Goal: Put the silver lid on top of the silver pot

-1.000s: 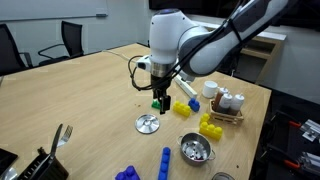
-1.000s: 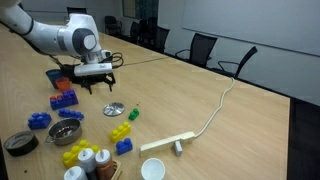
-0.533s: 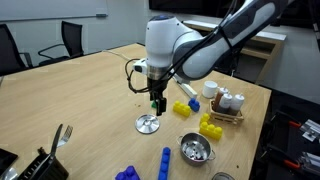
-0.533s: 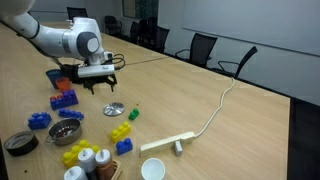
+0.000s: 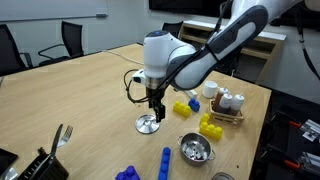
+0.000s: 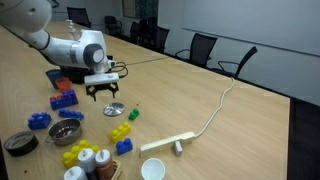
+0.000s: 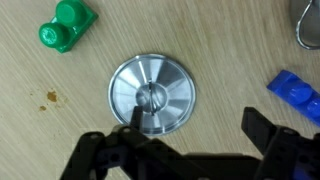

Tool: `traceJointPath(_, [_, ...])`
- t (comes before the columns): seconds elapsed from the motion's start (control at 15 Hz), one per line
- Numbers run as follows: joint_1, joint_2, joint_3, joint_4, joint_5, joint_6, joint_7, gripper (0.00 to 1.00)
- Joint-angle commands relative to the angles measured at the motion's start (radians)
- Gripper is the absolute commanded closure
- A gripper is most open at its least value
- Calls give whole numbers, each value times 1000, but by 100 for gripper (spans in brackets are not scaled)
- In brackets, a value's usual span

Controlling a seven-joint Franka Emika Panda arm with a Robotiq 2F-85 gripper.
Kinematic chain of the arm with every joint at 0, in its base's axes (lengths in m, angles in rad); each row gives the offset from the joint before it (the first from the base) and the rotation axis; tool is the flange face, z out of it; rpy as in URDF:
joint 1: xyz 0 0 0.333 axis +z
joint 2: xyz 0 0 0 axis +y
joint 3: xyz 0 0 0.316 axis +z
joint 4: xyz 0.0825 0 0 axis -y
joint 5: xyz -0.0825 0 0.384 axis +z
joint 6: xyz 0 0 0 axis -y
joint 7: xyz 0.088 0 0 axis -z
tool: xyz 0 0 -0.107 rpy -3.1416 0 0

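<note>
The silver lid lies flat on the wooden table, also seen in an exterior view and in the wrist view, with its small knob up. The silver pot stands open near the table's edge, also in an exterior view; its rim shows at the wrist view's top right corner. My gripper hovers just above the lid, open and empty. In the wrist view its fingers straddle the table beside the lid's lower right edge.
A green block lies beside the lid. A blue block, yellow blocks and more blue blocks lie around. A wooden caddy of bottles, a black roll of tape, a white cup and a cable sit on the table.
My gripper has moved down and toward the lid. It stays open. Lid and pot have not moved.
</note>
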Motion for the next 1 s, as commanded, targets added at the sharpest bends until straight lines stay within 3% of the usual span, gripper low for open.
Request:
traceJointPath(0.0, [-31, 101, 31, 117, 38, -42, -109, 0])
traceJointPath(0.8, [-8, 284, 16, 369, 89, -121, -189, 0])
traceJointPath(0.87, [-4, 294, 13, 384, 87, -126, -191, 6])
traceJointPath(0.93, [1, 301, 8, 396, 83, -130, -191, 26])
